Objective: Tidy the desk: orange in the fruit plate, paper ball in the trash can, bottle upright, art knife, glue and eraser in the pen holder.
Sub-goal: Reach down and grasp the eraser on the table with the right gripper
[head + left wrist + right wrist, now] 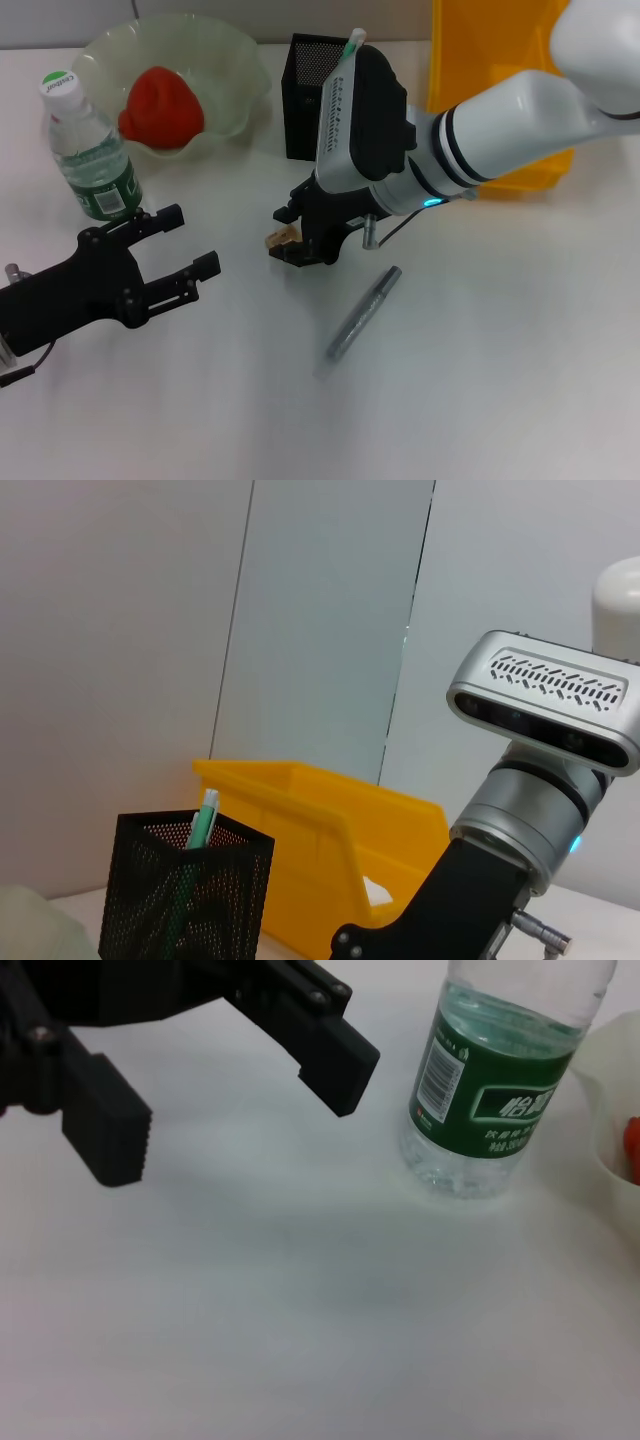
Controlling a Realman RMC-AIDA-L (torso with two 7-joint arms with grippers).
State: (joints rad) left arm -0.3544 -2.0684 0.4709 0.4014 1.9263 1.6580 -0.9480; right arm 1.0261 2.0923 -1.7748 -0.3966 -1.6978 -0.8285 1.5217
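Tan eraser [278, 238] pinched in right gripper [287, 240] fingers near pen holder [305, 100]; left gripper [190, 245] fingers spread, empty.

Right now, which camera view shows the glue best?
The head view: the whole glue lies flat on the table, near the right claw. The two wrist views do not show it.

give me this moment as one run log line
right claw: shut on eraser, above table | left claw: open, empty, by upright bottle | orange: in fruit plate | glue: on table
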